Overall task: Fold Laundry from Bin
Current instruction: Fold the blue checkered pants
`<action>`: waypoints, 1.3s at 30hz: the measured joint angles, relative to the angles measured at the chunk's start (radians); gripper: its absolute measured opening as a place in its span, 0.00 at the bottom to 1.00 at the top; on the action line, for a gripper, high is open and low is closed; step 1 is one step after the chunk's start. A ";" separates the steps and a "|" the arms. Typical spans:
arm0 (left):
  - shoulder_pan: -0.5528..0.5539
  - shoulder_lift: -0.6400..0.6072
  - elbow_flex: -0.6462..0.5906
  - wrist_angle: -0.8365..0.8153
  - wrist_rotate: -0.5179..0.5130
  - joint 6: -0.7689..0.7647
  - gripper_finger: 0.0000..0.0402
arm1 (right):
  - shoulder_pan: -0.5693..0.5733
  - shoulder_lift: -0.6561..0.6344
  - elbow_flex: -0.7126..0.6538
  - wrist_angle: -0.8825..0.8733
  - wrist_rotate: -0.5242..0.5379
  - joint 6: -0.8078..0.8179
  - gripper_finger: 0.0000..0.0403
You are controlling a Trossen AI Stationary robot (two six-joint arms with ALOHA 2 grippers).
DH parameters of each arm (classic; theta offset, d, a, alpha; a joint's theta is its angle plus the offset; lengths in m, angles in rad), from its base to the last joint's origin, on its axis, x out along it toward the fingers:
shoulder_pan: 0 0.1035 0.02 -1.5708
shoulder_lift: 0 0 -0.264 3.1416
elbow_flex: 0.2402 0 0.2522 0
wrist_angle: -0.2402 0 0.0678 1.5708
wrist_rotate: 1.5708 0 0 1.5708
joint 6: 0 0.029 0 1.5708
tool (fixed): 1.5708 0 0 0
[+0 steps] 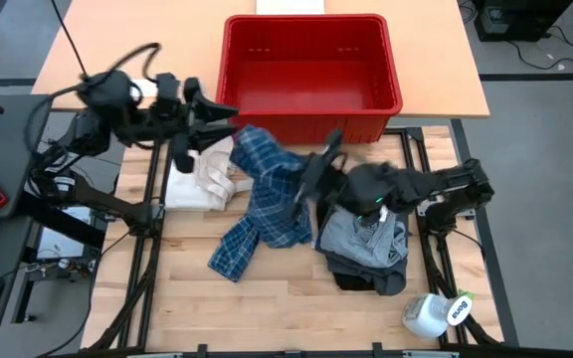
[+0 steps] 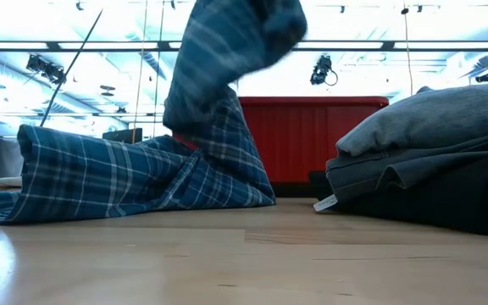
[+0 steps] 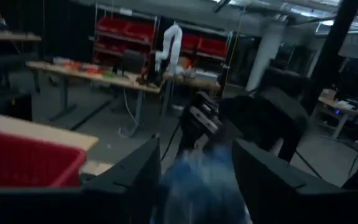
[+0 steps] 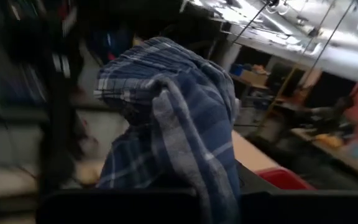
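Observation:
The blue-and-white plaid shirt (image 1: 267,194) lies across the table's middle, in front of the red bin (image 1: 311,124). One bunched part of it is raised, and my right gripper (image 1: 311,177), reaching in from the right, is shut on that part. My left gripper (image 1: 225,117) hovers at the bin's left front corner. Its fingers stand apart, with blurred plaid cloth (image 3: 197,186) just beyond their tips. A folded stack, light grey garment (image 1: 366,234) over dark ones (image 1: 371,276), rests flat on the table at the right. My left gripper has plaid cloth just beyond its parted fingers (image 3: 135,180); whether they touch it cannot be told. My right gripper pinches a thin part of the plaid shirt (image 4: 185,155) between its two fingers, coming level from the table's right. That part is lifted (image 2: 227,51); the rest hangs down and lies on the table (image 2: 100,182).
A cream-white cloth (image 1: 202,179) lies left of the shirt, under my left arm. A white spray bottle (image 1: 434,313) lies at the near right corner. Bare wood shows along the table's near edge.

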 joint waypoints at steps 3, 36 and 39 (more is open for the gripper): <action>0.000 -0.038 0.000 -0.006 0.000 0.013 0.51 | -0.008 -0.049 0.000 0.004 -0.084 0.128 0.03; -0.195 0.118 0.000 0.278 -0.044 0.034 0.57 | -0.050 -0.112 0.001 0.425 -0.270 0.313 0.03; -0.195 0.140 -0.002 0.306 -0.046 0.042 0.67 | -0.050 -0.112 0.001 0.464 -0.273 0.285 0.03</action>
